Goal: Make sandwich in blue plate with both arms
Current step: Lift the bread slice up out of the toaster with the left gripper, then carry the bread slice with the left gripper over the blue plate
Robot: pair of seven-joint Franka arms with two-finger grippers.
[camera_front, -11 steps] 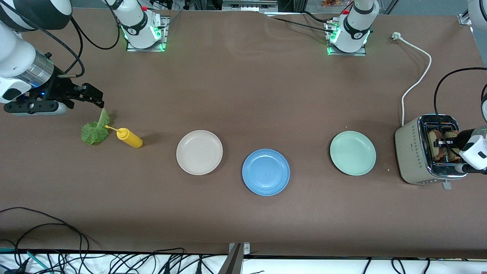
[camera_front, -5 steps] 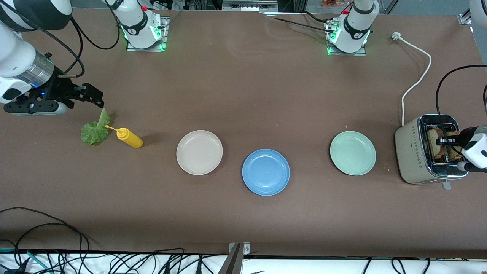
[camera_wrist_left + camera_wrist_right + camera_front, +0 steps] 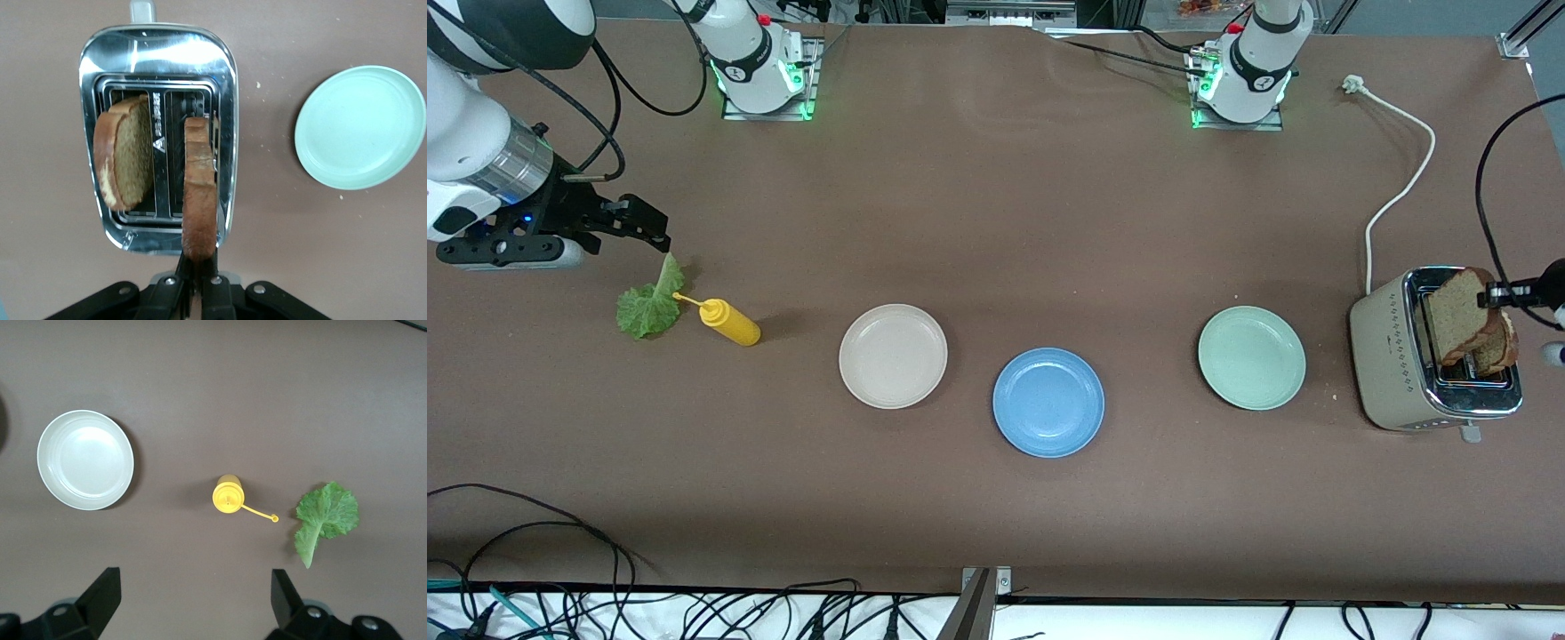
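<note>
My left gripper (image 3: pixel 1496 294) is shut on the top edge of a brown bread slice (image 3: pixel 1456 318), which hangs mostly clear above the toaster (image 3: pixel 1392 356). In the left wrist view that slice (image 3: pixel 200 193) runs edge-on out from the jaws of the left gripper (image 3: pixel 199 267). A second slice (image 3: pixel 123 160) leans in the other slot. The blue plate (image 3: pixel 1048 402) lies bare at mid-table. A green lettuce leaf (image 3: pixel 649 302) lies toward the right arm's end. My right gripper (image 3: pixel 630 233) hovers open high above the leaf's stem, holding nothing.
A yellow squeeze bottle (image 3: pixel 729 322) stands beside the lettuce, its cap strap pointing toward the leaf. A cream plate (image 3: pixel 893 356) and a mint-green plate (image 3: pixel 1251 357) flank the blue plate. The toaster's white cord (image 3: pixel 1400 191) trails toward the left arm's base.
The left gripper has closed on one slice and lifted it up out of the toaster slot. The right arm has stayed still over the lettuce.
</note>
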